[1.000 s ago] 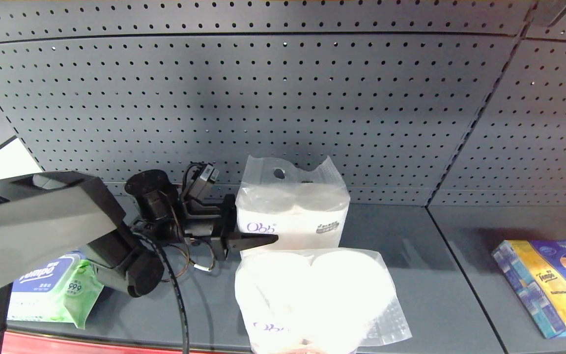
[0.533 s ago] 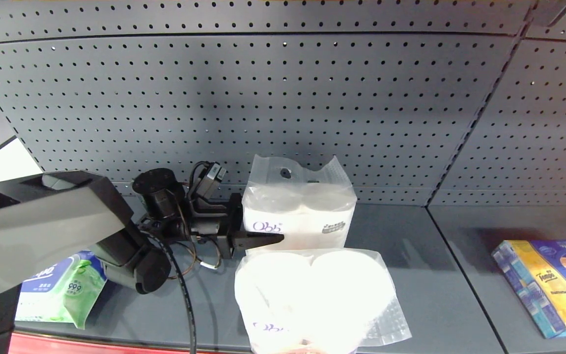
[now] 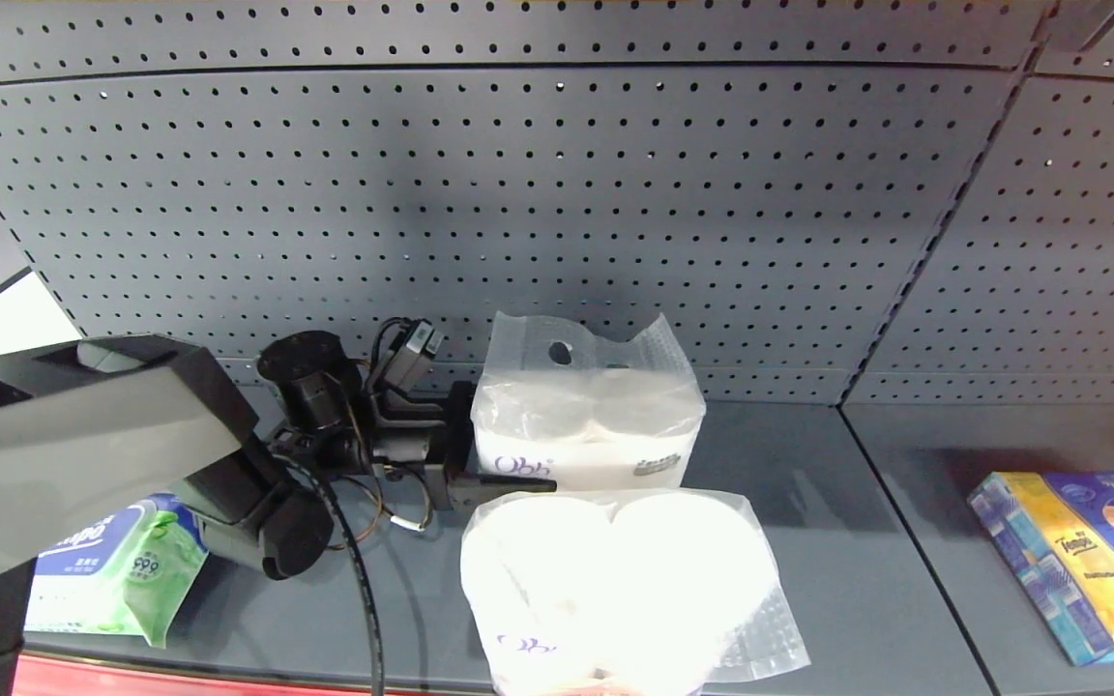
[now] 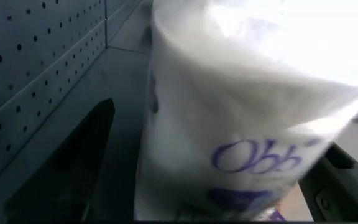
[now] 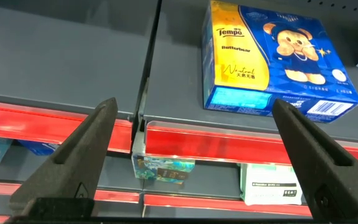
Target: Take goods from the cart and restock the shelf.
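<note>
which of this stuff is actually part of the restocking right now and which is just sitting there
In the job: rear toilet roll pack, just released by the left hand; the shelf it rests on.

Just lying about: front toilet roll pack, wet wipes pack, blue tissue box. The right hand is open, holding nothing.

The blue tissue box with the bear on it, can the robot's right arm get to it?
Probably yes. The right gripper is open and faces the blue tissue box, which lies flat on the shelf with nothing between them.
</note>
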You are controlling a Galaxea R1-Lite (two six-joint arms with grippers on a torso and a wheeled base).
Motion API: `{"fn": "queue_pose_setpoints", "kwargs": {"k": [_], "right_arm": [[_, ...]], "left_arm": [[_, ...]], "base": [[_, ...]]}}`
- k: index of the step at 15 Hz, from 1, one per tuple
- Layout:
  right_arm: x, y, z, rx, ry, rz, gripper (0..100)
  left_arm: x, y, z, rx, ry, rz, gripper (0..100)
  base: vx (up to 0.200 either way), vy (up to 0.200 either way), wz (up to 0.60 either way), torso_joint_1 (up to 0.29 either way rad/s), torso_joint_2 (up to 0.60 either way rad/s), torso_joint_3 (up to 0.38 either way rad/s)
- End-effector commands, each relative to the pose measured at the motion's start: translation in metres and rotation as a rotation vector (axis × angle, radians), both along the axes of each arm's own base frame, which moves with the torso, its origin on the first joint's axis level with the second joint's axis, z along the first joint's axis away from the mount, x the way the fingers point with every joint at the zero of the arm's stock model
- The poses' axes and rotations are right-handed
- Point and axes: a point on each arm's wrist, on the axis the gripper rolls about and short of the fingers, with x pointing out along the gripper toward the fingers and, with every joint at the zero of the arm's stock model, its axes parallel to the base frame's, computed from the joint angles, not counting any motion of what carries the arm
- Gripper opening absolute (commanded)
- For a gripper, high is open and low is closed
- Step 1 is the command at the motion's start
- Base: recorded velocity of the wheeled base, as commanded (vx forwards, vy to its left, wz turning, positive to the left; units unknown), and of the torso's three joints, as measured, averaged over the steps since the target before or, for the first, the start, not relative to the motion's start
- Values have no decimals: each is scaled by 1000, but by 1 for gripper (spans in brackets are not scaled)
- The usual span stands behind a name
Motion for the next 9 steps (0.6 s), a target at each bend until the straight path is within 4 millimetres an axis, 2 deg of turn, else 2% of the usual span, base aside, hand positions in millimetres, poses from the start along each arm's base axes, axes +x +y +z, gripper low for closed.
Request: {"fn": "queue_pose_setpoints", "kwargs": {"k": [1, 3, 6, 9], "right_arm": [[0, 0, 0, 0, 0, 1, 100], [0, 0, 0, 0, -3, 1, 100], [-1, 0, 0, -1, -6, 1, 100], [0, 0, 0, 1, -5, 0, 100]], "left_arm": [[-10, 5, 12, -3, 3, 0, 100], [-19, 11, 16, 0, 19, 9, 100], [-21, 22, 23, -4, 9, 35, 100], [-27, 27, 40, -19, -14, 43, 100]], "base": [[0, 0, 0, 0, 0, 0], [0, 0, 0, 0, 0, 0], [0, 0, 0, 0, 0, 0], [0, 0, 0, 0, 0, 0]]}}
